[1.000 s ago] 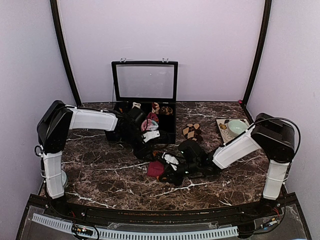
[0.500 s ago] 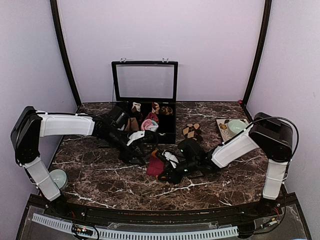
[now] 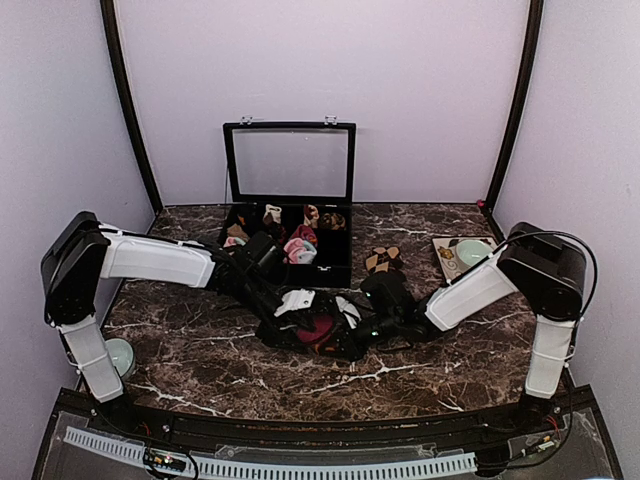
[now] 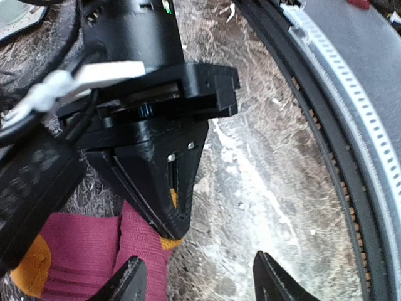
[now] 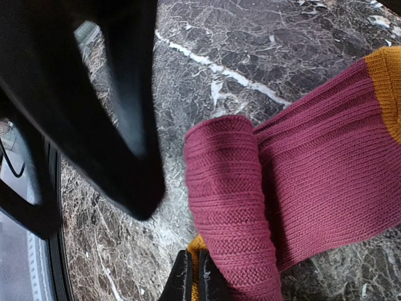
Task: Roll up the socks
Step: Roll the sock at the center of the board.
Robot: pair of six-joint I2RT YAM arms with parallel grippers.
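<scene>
While the first turn of the roll is being formed, we view the bench (image 3: 200,350) from above, its open black case (image 3: 290,165) standing at twelve o'clock with the lid raised. Near the bench centre lies the magenta sock (image 3: 318,330), bunched between the two tools. The wrist views show one end doubled back over the ribbed length, with an orange edge beneath the fold. The diamond sock (image 3: 383,260), brown and beige, rests apart at about one o'clock from the magenta one, touched by neither tool. The right tool (image 5: 193,280) has its fingers pressed together, pinching the magenta sock at the underside of the fold. The left tool (image 4: 200,283) is spread, one fingertip just beside the sock's edge and bare bench between the two. We judge the step in hand to be the start of rolling the magenta sock, with most of its length unrolled. The next move, in our reading, calls for the left tool to close on the fold beside the right one, so that both may turn it over evenly and keep the roll tight.
</scene>
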